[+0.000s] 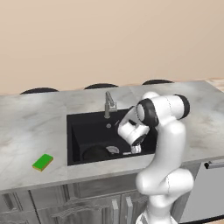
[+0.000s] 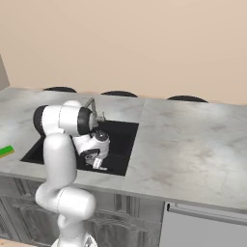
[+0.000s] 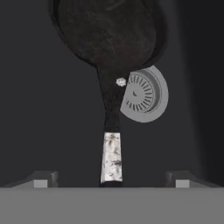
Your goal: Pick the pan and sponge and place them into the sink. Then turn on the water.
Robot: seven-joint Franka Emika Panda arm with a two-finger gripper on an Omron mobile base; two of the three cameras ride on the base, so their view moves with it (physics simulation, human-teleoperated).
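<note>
The black pan (image 3: 109,35) lies on the floor of the black sink (image 1: 87,124), its long handle (image 3: 111,157) pointing toward my hand and partly crossing the silver drain (image 3: 146,94). My gripper (image 3: 112,180) hangs low in the basin, open, with its fingertips (image 3: 41,179) spread wide on either side of the handle's end and not touching it. From the left base view the pan (image 1: 95,153) shows dimly at the basin's front, left of the gripper (image 1: 134,149). The green sponge (image 1: 43,162) rests on the counter left of the sink. No water runs from the grey faucet (image 1: 108,104).
A grey marble counter (image 1: 26,127) surrounds the sink, with wide room to the right (image 2: 193,144). Dark stool tops (image 1: 100,85) line its far edge. Cabinet doors and a dishwasher front (image 1: 205,192) sit below. My white arm leans over the basin's right half.
</note>
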